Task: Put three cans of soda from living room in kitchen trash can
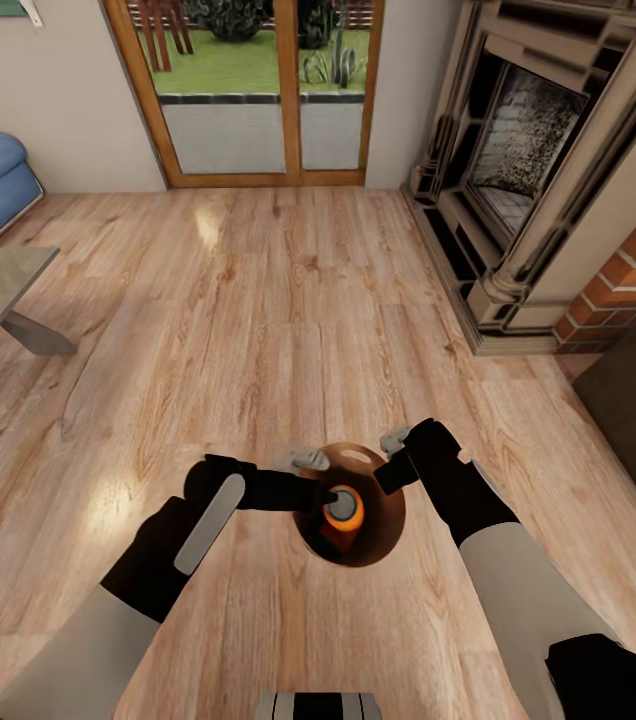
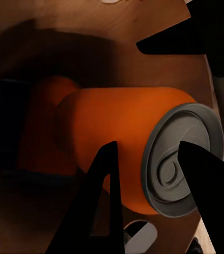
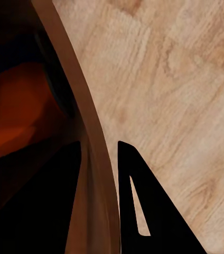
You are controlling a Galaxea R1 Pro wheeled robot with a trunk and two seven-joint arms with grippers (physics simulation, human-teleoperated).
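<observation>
Your left pincer (image 1: 330,497) grasps a can of soda (image 1: 343,508) inside the tash can (image 1: 383,525), its long axis tilted, grey end (image 2: 183,159) up toward the rim. Your right pincer (image 3: 99,174) is clamped on the tash can's wall, one finger inside, one outside. Open wood floor (image 1: 258,300) lies ahead; the fireplace (image 1: 528,170) stands at right.

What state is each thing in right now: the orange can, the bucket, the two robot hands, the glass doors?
Soda can: lying tilted inside the bucket, silver end up, between the left jaws.
Second soda can: deeper in the bucket, behind the first.
Trash can: upright, open-topped, held by its rim.
Left gripper: reaching into the bucket, jaws around the can.
Right gripper: jaws pinching the bucket's rim.
Glass doors: closed.
</observation>
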